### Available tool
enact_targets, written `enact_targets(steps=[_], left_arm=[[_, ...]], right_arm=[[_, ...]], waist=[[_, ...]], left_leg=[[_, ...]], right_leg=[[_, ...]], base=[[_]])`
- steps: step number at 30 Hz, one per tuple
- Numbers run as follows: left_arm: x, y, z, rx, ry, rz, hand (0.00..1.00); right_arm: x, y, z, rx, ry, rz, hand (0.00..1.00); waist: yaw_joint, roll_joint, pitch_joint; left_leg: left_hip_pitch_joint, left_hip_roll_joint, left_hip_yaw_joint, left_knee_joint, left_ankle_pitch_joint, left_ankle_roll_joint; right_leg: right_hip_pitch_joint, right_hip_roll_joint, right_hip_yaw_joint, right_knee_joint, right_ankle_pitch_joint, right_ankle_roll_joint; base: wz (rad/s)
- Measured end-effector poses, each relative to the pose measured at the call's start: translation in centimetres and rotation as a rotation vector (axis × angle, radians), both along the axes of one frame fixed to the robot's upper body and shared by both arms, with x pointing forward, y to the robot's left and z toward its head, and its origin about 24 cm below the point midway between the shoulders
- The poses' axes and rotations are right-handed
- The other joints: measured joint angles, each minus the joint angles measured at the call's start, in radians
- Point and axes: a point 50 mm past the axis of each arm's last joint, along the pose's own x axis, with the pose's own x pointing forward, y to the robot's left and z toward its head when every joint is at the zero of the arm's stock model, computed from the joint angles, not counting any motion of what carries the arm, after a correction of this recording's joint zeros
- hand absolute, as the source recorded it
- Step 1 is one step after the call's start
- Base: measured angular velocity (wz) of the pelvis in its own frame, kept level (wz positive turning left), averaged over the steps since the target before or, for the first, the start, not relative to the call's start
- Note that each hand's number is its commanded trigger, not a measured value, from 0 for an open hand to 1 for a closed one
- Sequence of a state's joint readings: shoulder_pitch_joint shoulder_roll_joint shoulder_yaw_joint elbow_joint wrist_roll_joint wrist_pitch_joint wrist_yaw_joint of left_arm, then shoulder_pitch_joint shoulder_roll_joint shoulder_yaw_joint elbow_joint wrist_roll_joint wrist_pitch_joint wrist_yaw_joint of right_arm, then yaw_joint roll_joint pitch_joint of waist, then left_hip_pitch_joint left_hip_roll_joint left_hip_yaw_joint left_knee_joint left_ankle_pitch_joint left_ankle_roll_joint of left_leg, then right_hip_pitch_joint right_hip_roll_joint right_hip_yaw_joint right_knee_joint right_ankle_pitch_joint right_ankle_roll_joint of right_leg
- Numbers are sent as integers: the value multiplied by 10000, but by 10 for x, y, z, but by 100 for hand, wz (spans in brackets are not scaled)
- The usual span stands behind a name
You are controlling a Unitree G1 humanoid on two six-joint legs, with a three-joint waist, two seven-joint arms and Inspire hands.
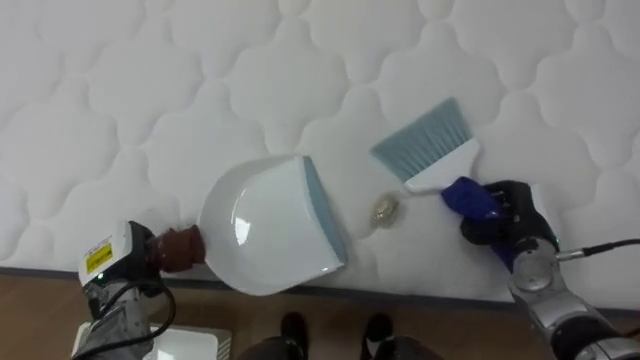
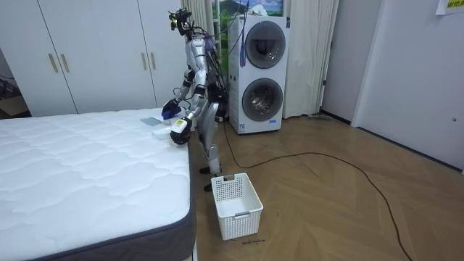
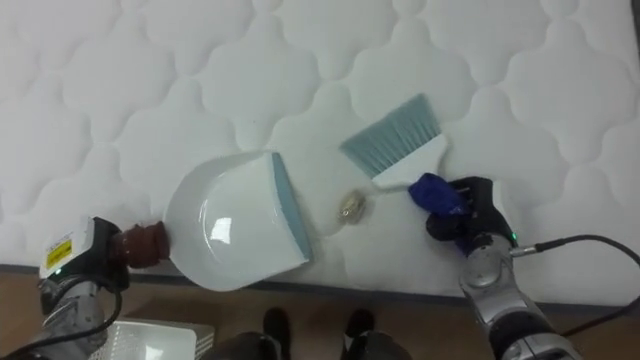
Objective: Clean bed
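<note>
Looking down through the head camera, I see the bed [image 1: 150, 90] with one small crumpled scrap [image 1: 385, 210] on it, near the edge where the robot stands. The scrap lies between the brush [image 1: 428, 150] and the dustpan [image 1: 265, 225], touching neither of them.

The right hand [image 1: 505, 220] is clenched around the blue handle of the brush, and the pale bristles point away from the robot and rest on the bed. The dustpan lies with its grey-blue lip turned toward the scrap. Its brown handle runs to the left hand [image 1: 115, 258]; whether this hand really grips it, I cannot tell.

I judge that the sweeping step is in hand and the scrap is not yet collected. For the next move I would bring the bristles to the far side of the scrap and pull them toward the lip, while the dustpan keeps flat on the soft quilted surface. If the lip lifts, the scrap may slip under it. After that, the white basket [image 2: 237, 205] on the floor beside the robot seems the place to empty the dustpan.
</note>
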State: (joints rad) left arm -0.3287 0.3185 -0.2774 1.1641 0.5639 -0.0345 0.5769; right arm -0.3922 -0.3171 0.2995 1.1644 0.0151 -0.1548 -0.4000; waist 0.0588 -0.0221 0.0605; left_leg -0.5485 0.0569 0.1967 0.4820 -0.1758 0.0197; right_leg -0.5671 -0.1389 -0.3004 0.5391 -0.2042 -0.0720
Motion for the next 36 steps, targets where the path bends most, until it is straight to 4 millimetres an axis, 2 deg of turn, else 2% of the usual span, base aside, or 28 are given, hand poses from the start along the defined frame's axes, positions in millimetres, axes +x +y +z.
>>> enact_targets(steps=[3, 4, 5, 6, 10, 13, 16, 19, 22, 29, 30, 33, 36], left_arm=[[8, 7, 10, 617, -208, -293, 100], [10, 11, 14, 992, -266, -432, 100], [11, 14, 16, 1173, -294, -494, 100], [13, 20, 22, 1524, -385, -594, 100], [19, 28, 34, 2599, -641, -1053, 100], [24, 33, 42, 3373, -727, -1496, 100], [26, 37, 47, 3871, -746, -1502, 100], [26, 39, 49, 3986, -743, -1396, 100], [31, 39, 54, 4225, -821, -1453, 100], [32, 44, 57, 4586, -610, -1347, 100], [32, 47, 59, 4688, -612, -1320, 100], [33, 51, 62, 4801, -632, -1278, 100], [33, 52, 64, 4839, -658, -1283, 100]], right_arm=[[-4, -14, 1, -433, 386, -53, 100], [-4, -20, 3, -745, 550, 3, 100], [-4, -23, 4, -925, 641, 83, 100], [-2, -30, 9, -1270, 870, 231, 100], [4, -67, 35, -3432, 1594, 702, 100], [1, -85, 44, -4562, 2204, 786, 100], [8, -87, 53, -5287, 2461, 1035, 100], [16, -85, 60, -6009, 2685, 1580, 100], [29, -84, 73, -7265, 2897, 2170, 100], [42, -77, 86, -9392, 3218, 3286, 100], [47, -74, 91, -9845, 3296, 3589, 100], [55, -71, 102, -10828, 3297, 4125, 100], [58, -67, 104, -11311, 3460, 4508, 100]], waist=[[3, -176, 36], [9, -304, 69], [1, -381, 63], [-43, -500, 66], [-19, -732, 85], [34, -954, 81], [45, -1087, 109], [98, -1114, 120], [106, -1119, 120], [192, -1212, 119], [237, -1274, 114], [241, -1364, 153], [267, -1488, 149]], left_leg=[[-56, 5, -55, 161, -1, 1], [-67, -3, -62, 210, -4, 6], [-86, -5, -63, 215, -9, 15], [-142, -1, -66, 228, -17, 28], [-229, 53, -94, 404, -87, 131], [-228, 117, -66, 476, -127, 159], [-269, 238, 41, 586, -226, 165], [-324, 351, 164, 726, -328, 163], [-518, 362, 187, 804, -341, 163], [-530, 473, 291, 870, -411, 110], [-511, 551, 376, 873, -429, 88], [-517, 581, 374, 856, -427, 81], [-518, 629, 354, 836, -428, 75]], right_leg=[[42, -17, -56, 26, -3, 10], [18, -32, -34, 76, -9, 20], [-19, -33, -17, 99, -10, 20], [-79, -32, -18, 131, -10, 18], [-84, 10, -16, 152, 41, 25], [-54, 42, -23, 147, 67, 16], [-102, 108, 7, 139, 117, -22], [-172, 210, 129, 160, 159, -37], [-382, 209, 164, 234, 168, -49], [-456, 335, 264, 148, 208, -91], [-455, 371, 233, 90, 243, -130], [-417, 359, 93, 37, 261, -159], [-319, 380, -52, -108, 272, -166]], base=[[3], [0], [0], [0], [-3], [-2], [-15], [-17], [-5], [-9], [-18], [-4], [4]])
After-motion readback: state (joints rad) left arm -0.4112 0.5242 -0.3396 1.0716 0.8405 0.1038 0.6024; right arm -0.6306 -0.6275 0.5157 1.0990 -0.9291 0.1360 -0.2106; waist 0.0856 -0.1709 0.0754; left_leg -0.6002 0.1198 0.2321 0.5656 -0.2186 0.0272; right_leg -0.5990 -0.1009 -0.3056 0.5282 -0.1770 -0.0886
